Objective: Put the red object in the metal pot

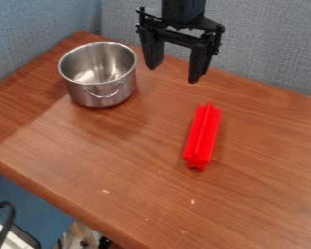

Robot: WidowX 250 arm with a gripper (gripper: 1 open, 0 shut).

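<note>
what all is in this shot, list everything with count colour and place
metal pot: one, shiny silver, back left of the table, upright, nothing visible inside
red object: one, bright red, lying flat right of centre, apart from the pot
table: one, brown wood, fills most of the view
wall: one, blue-grey, behind the table
cables: dark, on the floor at the lower left
claw: one, black, open, hanging above the table right of the pot, holding nothing

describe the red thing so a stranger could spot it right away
On the brown wooden table, look right of the shiny metal pot and below the open black gripper. The red object lies flat there: a long, ridged bar, the only brightly coloured thing.
</note>
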